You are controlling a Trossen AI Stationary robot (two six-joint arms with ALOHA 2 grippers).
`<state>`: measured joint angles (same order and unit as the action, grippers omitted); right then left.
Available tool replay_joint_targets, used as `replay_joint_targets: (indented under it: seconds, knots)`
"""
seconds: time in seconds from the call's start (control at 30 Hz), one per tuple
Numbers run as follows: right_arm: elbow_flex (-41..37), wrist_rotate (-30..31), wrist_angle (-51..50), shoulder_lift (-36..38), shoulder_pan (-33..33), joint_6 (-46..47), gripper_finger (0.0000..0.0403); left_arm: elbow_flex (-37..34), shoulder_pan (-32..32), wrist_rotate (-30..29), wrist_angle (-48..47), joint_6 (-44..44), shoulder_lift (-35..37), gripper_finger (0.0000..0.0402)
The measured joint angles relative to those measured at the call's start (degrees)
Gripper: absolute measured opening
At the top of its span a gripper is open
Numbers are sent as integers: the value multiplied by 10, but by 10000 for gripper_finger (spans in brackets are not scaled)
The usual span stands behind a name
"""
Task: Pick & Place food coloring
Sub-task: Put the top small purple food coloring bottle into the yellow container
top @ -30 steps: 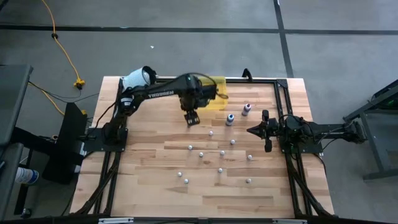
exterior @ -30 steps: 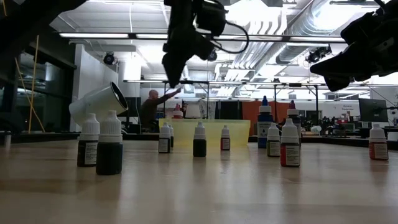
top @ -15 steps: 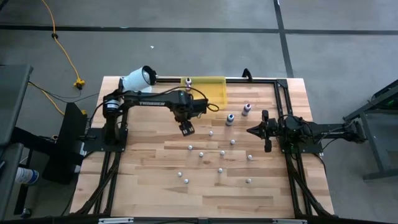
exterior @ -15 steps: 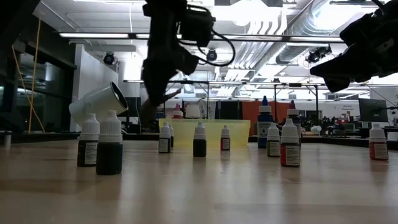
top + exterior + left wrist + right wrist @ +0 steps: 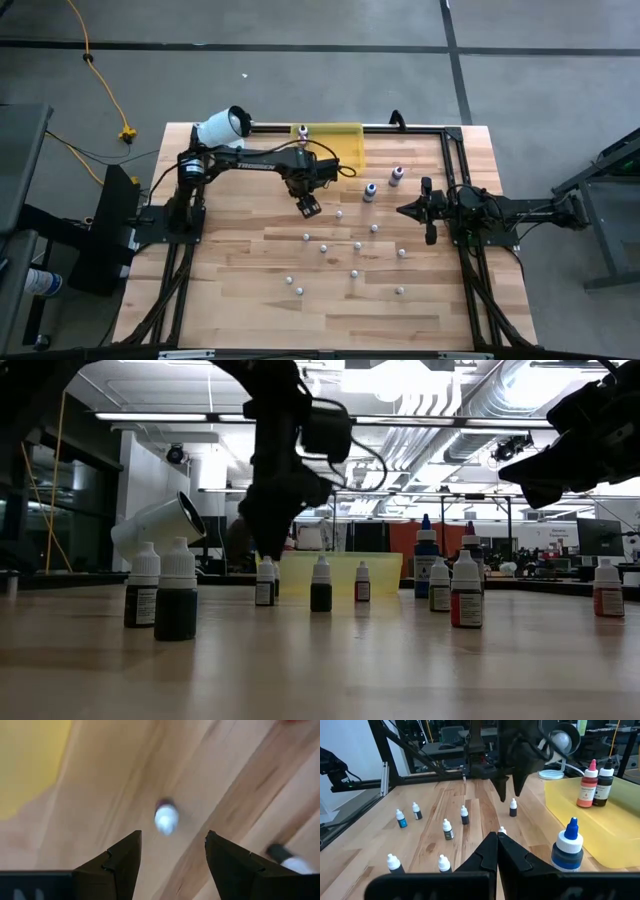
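The left gripper (image 5: 309,207) hung over the middle of the bench (image 5: 240,290), its fingers (image 5: 120,862) spread wide and holding nothing. Through the gap between them the left wrist view showed one small white-capped dropper bottle (image 5: 166,817) standing on the wood, well clear of both fingers. From the right wrist view those dark fingers pointed down just above and beside that bottle (image 5: 513,808).

Around it the food coloring bottles (image 5: 323,248) stood scattered upright across the bench's middle, near one another but apart. Two taller bottles, a blue one (image 5: 369,191) and a pink-purple one (image 5: 397,176), stood toward the right side, near the yellow tray (image 5: 345,133). The tray lay at the far edge and held two bottles, one red (image 5: 587,785) and one dark (image 5: 603,785). A white cylinder (image 5: 221,125) lay tilted at the far left corner.

The right gripper (image 5: 404,210) waited at the right side of the bench, its fingers (image 5: 512,855) pressed together and empty.
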<state>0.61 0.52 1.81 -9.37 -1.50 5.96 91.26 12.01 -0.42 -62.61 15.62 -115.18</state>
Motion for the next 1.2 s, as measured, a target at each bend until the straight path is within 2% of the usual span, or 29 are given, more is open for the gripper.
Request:
replay_joint_targets:
  seconds: [0.53,0.9,1.2]
  knots:
    - [0,0,1,1,0,0,0,1,0,-1,30,-18,-24,202]
    - [0,0,1,1,0,0,0,1,1,-14,31,-34,-24,128]
    - [0,-1,1,1,0,0,0,1,4,-17,30,-34,-24,97]
